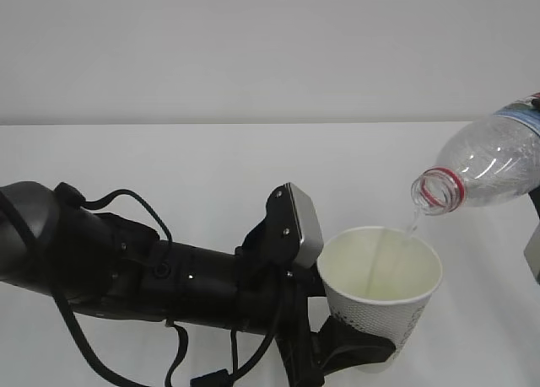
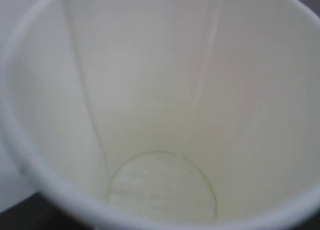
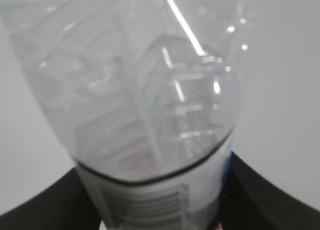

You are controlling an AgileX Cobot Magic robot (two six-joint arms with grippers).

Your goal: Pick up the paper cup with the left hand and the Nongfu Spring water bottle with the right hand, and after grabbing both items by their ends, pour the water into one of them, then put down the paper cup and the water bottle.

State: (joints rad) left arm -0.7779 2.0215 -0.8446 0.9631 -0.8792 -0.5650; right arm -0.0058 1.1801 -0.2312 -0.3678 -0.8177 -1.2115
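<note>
The white paper cup (image 1: 371, 313) stands upright at the lower right, and my left gripper (image 1: 359, 350) is shut on its dotted lower wall. The Nongfu Spring water bottle (image 1: 494, 161) is tilted mouth-down from the right, its red neck ring just above the cup's rim. A thin stream of water (image 1: 412, 224) runs from the mouth into the cup. In the left wrist view the cup's inside (image 2: 165, 89) fills the frame, with a shallow pool of water (image 2: 162, 190) at the bottom. My right gripper (image 3: 160, 212) is shut on the bottle (image 3: 145, 89) at its label, black fingers (image 3: 265, 197) on either side.
The left arm (image 1: 126, 269), black with cables and a grey block (image 1: 301, 225) at the wrist, lies across the lower left. Under everything is a white table (image 1: 186, 159) with a pale wall (image 1: 253, 50) behind.
</note>
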